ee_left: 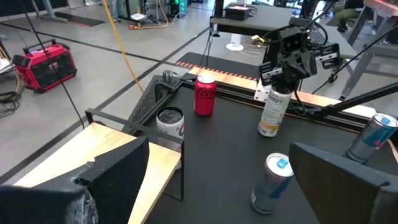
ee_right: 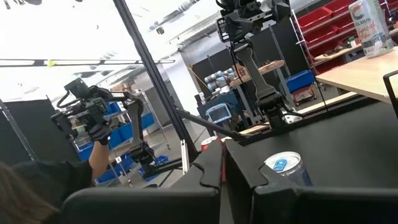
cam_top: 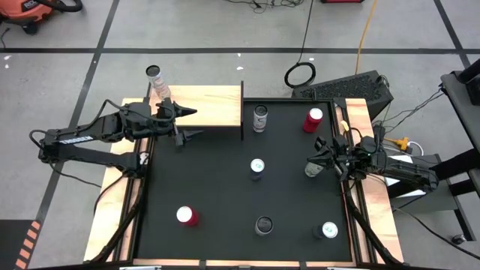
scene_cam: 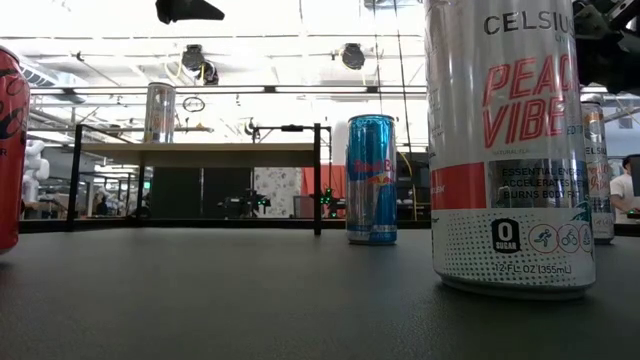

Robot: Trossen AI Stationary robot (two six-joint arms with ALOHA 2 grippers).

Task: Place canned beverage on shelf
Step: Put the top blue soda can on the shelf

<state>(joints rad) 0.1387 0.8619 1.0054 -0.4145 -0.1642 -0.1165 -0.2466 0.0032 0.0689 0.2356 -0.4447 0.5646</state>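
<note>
The shelf (cam_top: 206,105), a pale wood board on black legs, stands at the table's far left; it also shows in the low view (scene_cam: 200,152). One silver can (cam_top: 156,77) stands upright on its far left end. My left gripper (cam_top: 193,123) is open and empty above the middle-left of the shelf's near edge. My right gripper (cam_top: 313,156) lies level at the table's right side, fingers almost together (ee_right: 222,168), right over the top of a white-and-orange can (ee_left: 272,115) that stands on the table. My right gripper sits at the top end (ee_left: 275,92) of the white-and-orange can, coming level from the table's right. The gripper hides the can's top, and I cannot tell whether it touches. The can's base is on the table.
Several more cans stand on the black table: a grey one (cam_top: 260,118) by the shelf's right end, a red one (cam_top: 313,119) at the far right, a blue one (cam_top: 257,168) in the middle, a red one (cam_top: 186,216), a dark-topped one (cam_top: 264,225) and a white-topped one (cam_top: 330,230) near the front.
</note>
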